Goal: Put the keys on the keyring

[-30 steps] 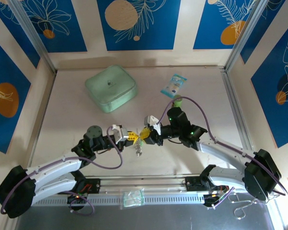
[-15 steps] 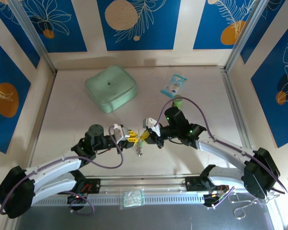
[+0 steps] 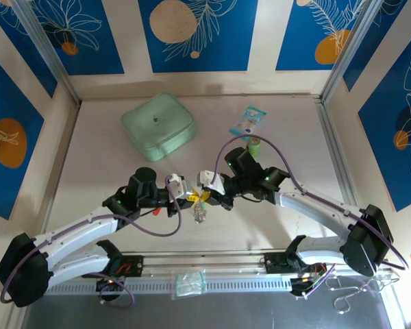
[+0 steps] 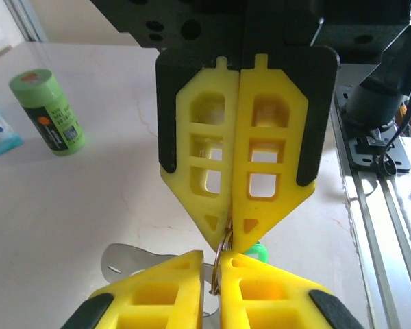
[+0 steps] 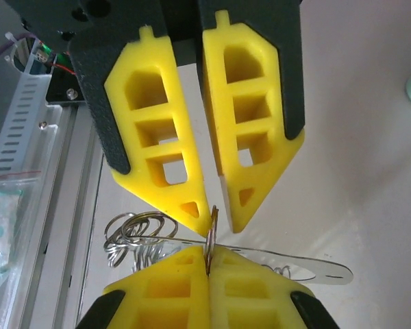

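Note:
My two grippers meet tip to tip above the table's middle, left gripper and right gripper. A thin metal keyring stands on edge between them. The right gripper is shut on the keyring. The left gripper has its fingers slightly apart around the ring's other side, one tip touching it. Under the jaws hangs a bunch of wire rings and a flat silver piece. The green head of one of the keys peeks out behind the right gripper.
A mint-green square pouch lies at the back left. A small green cylinder stands behind the right arm, with a blue packet beyond it. A clear plastic bag lies on the near rail.
Both wrists have turned slightly. The meeting point has stayed in place and the bunch still hangs below it. The right gripper's fingertips now sit closer together.

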Robot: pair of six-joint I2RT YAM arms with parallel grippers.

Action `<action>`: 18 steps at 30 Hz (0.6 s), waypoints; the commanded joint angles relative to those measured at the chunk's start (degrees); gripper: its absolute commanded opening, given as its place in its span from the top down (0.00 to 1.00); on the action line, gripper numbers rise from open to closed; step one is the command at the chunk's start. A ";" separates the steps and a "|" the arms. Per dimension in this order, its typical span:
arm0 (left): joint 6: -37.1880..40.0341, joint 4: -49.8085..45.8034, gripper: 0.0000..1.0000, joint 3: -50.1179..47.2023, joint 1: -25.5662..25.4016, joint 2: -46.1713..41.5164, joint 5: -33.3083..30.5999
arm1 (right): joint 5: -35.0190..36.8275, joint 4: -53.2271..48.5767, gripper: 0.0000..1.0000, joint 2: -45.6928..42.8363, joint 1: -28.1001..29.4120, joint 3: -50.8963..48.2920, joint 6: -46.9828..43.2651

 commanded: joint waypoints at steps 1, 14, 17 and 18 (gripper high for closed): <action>2.09 -1.55 0.92 2.10 -0.26 0.71 2.06 | -1.26 -0.41 1.00 -0.33 0.82 1.79 -0.11; -8.24 18.22 1.00 -7.33 -0.32 -3.09 1.02 | -11.69 19.74 0.66 -7.38 -5.83 -11.50 16.76; -10.18 22.07 1.00 -8.74 -0.28 -2.53 0.80 | -13.36 23.15 0.66 -7.11 -6.03 -13.10 19.09; -10.45 22.57 1.00 -8.90 -0.28 -2.43 0.82 | -13.75 23.59 0.66 -6.85 -6.03 -13.27 19.45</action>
